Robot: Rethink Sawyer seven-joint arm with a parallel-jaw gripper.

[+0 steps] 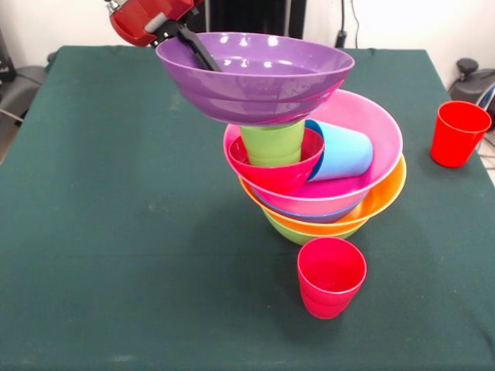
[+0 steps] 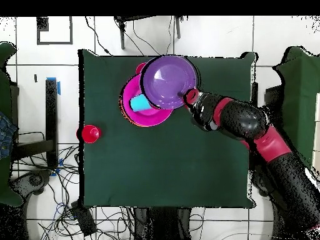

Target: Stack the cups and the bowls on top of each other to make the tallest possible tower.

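The pincer [image 1: 192, 42] grips the rim of the purple bowl [image 1: 255, 73], which rests tilted on the lime green cup [image 1: 272, 143] standing in the small red bowl [image 1: 277, 171] atop the tower [image 1: 325, 205]. The placing step looks nearly done. Next comes a gentle release, since the bowl may tip off the cup.

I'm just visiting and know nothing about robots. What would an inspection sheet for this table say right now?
Surface: green table, flat, no spills seen.
Job's things: tower of nested bowls; small red bowl tilted in the pink bowl, lime green cup upright in it, sky blue cup lying beside it. Purple bowl on the green cup. Two red cups apart: one before the tower, one near the table edge.
Clutter: nothing seen.
Gripper: fingers on the purple bowl's rim.
Cables: tangled on the floor.
Surroundings: chairs, tiled floor.
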